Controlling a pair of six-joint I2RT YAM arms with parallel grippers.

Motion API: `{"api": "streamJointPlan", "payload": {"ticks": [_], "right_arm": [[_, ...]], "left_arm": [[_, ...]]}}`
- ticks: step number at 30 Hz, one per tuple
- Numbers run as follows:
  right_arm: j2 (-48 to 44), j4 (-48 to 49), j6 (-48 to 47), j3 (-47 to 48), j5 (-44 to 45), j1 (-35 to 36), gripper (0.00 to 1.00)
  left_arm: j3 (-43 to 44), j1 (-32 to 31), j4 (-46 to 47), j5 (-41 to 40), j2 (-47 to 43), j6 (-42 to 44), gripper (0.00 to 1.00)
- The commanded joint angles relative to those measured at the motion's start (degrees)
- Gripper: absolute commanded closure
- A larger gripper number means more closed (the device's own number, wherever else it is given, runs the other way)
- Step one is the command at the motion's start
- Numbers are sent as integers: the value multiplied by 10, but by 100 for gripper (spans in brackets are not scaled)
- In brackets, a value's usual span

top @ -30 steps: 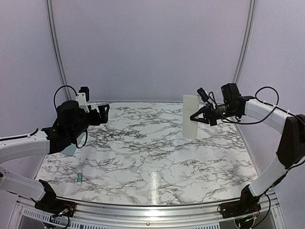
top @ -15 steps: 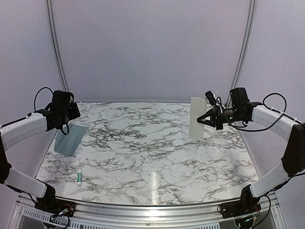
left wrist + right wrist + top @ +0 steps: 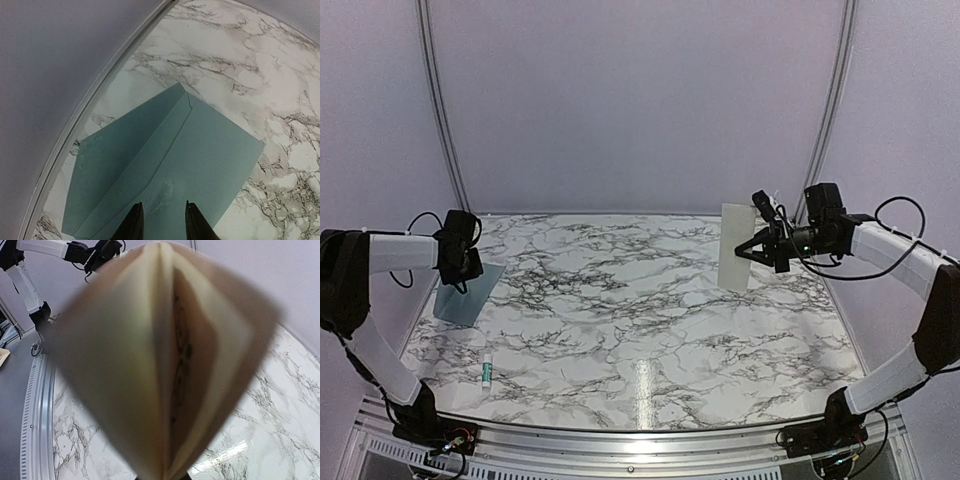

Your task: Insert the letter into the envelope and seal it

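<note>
The grey-blue envelope (image 3: 468,293) lies flat at the table's far left edge, flap open; it fills the lower middle of the left wrist view (image 3: 200,145). My left gripper (image 3: 462,268) hovers just over it, open and empty, its two dark fingertips (image 3: 134,225) apart above the envelope's near part. My right gripper (image 3: 748,250) is shut on the tan letter (image 3: 732,245) and holds it upright above the table's right side. In the right wrist view the folded letter (image 3: 125,355) is blurred and fills the middle of the frame, hiding the fingers.
A small white-green tube (image 3: 487,373) lies near the front left of the marble table (image 3: 640,320). A curved metal rail (image 3: 95,100) and the booth wall run close beside the envelope on its left.
My left arm has swung left and down from the table's left-middle to over the envelope. My right gripper with the letter shifted slightly right, then held still.
</note>
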Motion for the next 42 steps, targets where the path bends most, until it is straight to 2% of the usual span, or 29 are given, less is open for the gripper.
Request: {"api": "streamJointPlan", "payload": {"ticks": [1, 5, 7, 17, 25, 34, 38, 42], "right_arm": [[-21, -6, -15, 3, 2, -2, 100], [-27, -3, -15, 0, 5, -3, 100], [-26, -3, -14, 0, 6, -3, 100], [-23, -2, -15, -1, 11, -3, 100], [-24, -2, -16, -2, 12, -3, 100], [-23, -3, -18, -2, 13, -2, 100], [-19, -4, -15, -1, 9, -3, 100], [-14, -6, -17, 0, 10, -3, 100]], "left_arm": [[35, 4, -7, 48, 38, -23, 73], [70, 4, -6, 51, 83, -22, 88], [91, 5, -7, 50, 112, -22, 92], [164, 5, -13, 35, 200, -30, 96], [199, 7, -42, 67, 245, -55, 97], [209, 2, -57, 131, 257, -80, 100], [212, -37, -58, 154, 255, -72, 100], [211, -119, -57, 157, 254, -78, 100]]}}
